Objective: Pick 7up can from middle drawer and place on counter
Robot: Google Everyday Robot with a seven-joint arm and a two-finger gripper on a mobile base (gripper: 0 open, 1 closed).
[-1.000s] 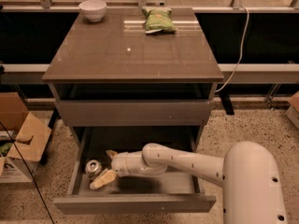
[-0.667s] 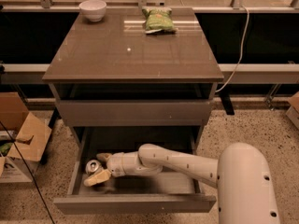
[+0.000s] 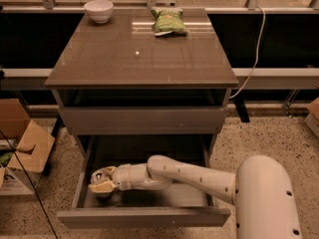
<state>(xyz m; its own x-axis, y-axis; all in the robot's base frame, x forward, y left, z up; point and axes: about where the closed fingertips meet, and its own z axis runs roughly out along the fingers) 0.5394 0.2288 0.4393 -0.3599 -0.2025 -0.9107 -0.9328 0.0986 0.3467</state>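
The 7up can (image 3: pixel 96 176) stands in the front left part of the open middle drawer (image 3: pixel 144 215), its silvery top showing. My gripper (image 3: pixel 103 179) is down inside the drawer, right at the can, reaching in from the right on the white arm (image 3: pixel 189 176). The can's lower body is hidden behind the gripper. The counter (image 3: pixel 139 59) is the glossy grey-brown top of the cabinet above.
A white bowl (image 3: pixel 98 10) sits at the counter's back left and a green snack bag (image 3: pixel 169 21) at its back middle. The upper drawer front (image 3: pixel 142 119) is shut. Cardboard boxes (image 3: pixel 20 148) stand on the floor at left. A cable (image 3: pixel 255 49) hangs at right.
My gripper has moved left across the drawer floor and now sits right against the can. The can has stayed where it was.
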